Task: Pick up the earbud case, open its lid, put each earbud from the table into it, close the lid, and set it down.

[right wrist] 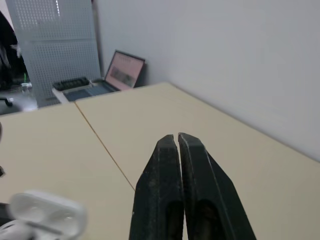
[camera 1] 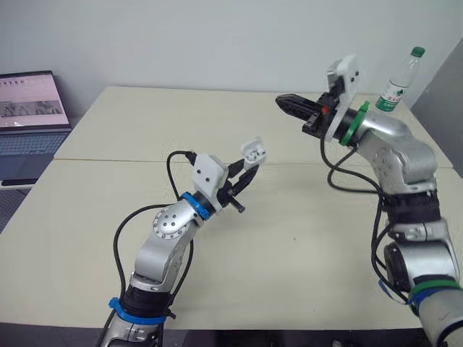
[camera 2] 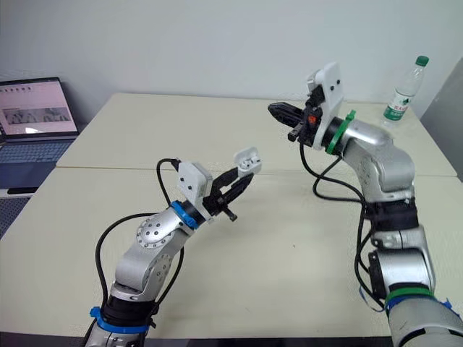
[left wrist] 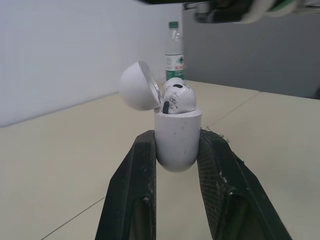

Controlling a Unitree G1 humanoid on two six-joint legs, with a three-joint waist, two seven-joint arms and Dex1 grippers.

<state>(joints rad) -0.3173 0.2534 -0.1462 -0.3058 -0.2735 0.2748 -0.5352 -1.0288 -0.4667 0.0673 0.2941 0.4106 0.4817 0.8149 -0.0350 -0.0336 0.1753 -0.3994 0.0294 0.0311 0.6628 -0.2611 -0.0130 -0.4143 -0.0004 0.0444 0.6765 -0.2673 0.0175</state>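
Your left gripper [camera 1: 244,172] clamps the open-lidded earbud case [camera 1: 255,151]; your right gripper [camera 1: 282,102] is closed, holding nothing. The bottle [camera 1: 396,83] and laptop [camera 1: 29,119] stand well clear of both.

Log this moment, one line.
left gripper: shut on earbud case | lid: open | earbud: in case | right gripper: shut, empty, above table

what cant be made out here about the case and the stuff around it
- Earbud count in the earbud case: left wrist view, earbuds overlap beside the open lid.
- Case's sides: left wrist view, covered by fingers of the left gripper.
- Left eye view: laptop cut by the edge; water bottle label too small.
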